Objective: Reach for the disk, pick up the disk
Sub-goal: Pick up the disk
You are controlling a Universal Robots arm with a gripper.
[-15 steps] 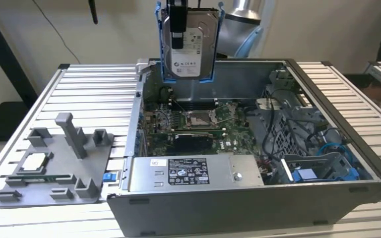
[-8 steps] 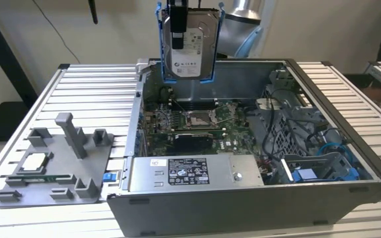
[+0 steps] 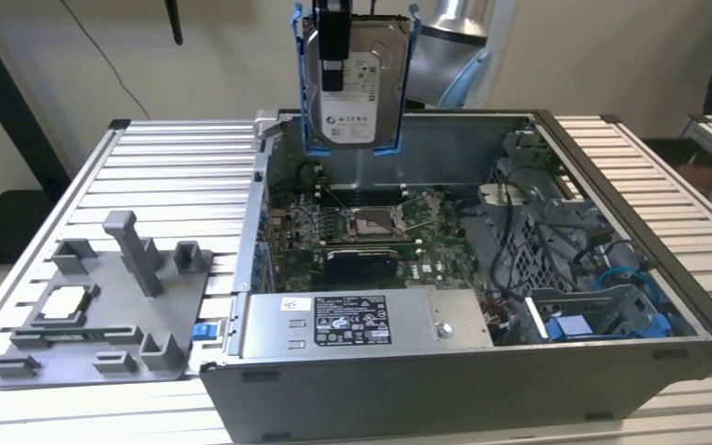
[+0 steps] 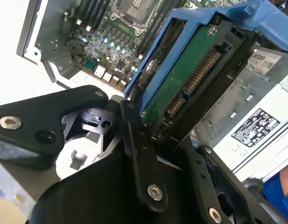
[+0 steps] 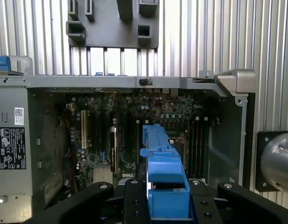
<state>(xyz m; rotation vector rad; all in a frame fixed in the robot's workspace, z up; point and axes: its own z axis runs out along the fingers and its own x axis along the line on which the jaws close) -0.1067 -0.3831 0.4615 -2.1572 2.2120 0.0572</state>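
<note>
The disk (image 3: 362,88) hangs upright high above the open computer case (image 3: 455,389), at the back near its far wall. Its silver face with a white label is turned toward the exterior camera, and a blue bracket frames its sides. My gripper (image 3: 335,60) is shut on the disk from above, with a black finger (image 3: 331,69) running down its face. In the second wrist view the disk (image 4: 190,74) shows its green circuit board and connector between the black fingers (image 4: 140,154). In the first wrist view the blue bracket's edge (image 5: 163,175) stands between the fingers above the motherboard.
The case holds a motherboard (image 3: 356,232), a labelled power supply (image 3: 356,320), cables and a blue caddy (image 3: 573,329). On the slatted metal table (image 3: 171,158), at the exterior view's left, a grey fixture (image 3: 108,306) carries a small square chip (image 3: 62,304).
</note>
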